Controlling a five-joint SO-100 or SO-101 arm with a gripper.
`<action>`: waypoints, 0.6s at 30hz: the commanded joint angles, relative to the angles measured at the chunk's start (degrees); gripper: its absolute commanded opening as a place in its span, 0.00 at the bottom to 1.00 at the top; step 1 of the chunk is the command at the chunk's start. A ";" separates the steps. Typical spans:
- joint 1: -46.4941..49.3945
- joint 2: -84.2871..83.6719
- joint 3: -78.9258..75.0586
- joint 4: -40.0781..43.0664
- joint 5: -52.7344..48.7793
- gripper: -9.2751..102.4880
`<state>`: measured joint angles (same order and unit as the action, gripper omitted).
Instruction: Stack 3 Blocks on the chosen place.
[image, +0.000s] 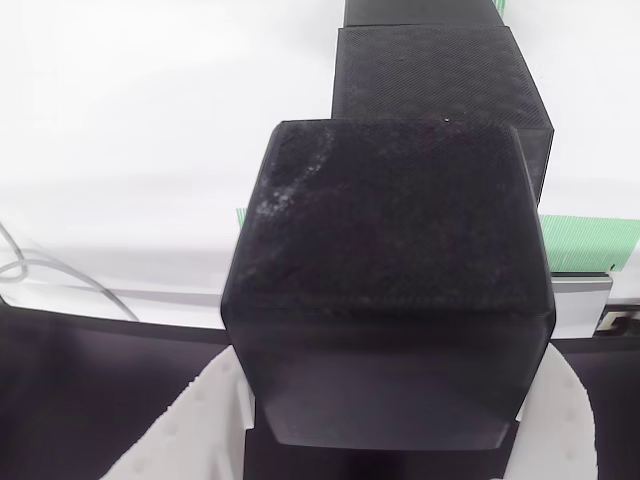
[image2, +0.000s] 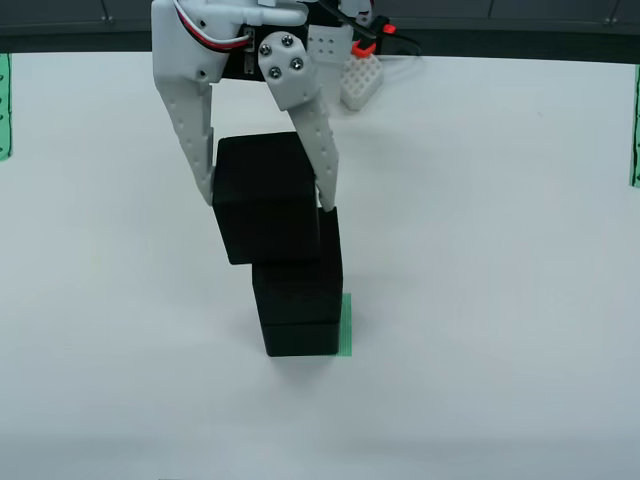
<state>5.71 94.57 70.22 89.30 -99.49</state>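
Gripper (image2: 268, 195) pinches the third block (image2: 266, 198) by its sides, bottom face free for stacking, just above and slightly off-line from the two-block stack (image2: 298, 295) on the green patch (image2: 346, 325).

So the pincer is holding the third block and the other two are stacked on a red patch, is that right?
Not quite: the patch is green, not red, as the view from above shows at the stack's right edge. The rest holds: the pincer grips the third block, and two blocks are stacked there.
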 joint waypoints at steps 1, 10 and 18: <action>-0.53 0.35 -2.64 -0.79 0.62 0.26; -0.53 0.18 -2.99 -1.41 0.62 0.38; -0.53 -0.09 -3.34 -1.93 0.62 0.40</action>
<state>5.71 94.13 69.35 88.42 -99.49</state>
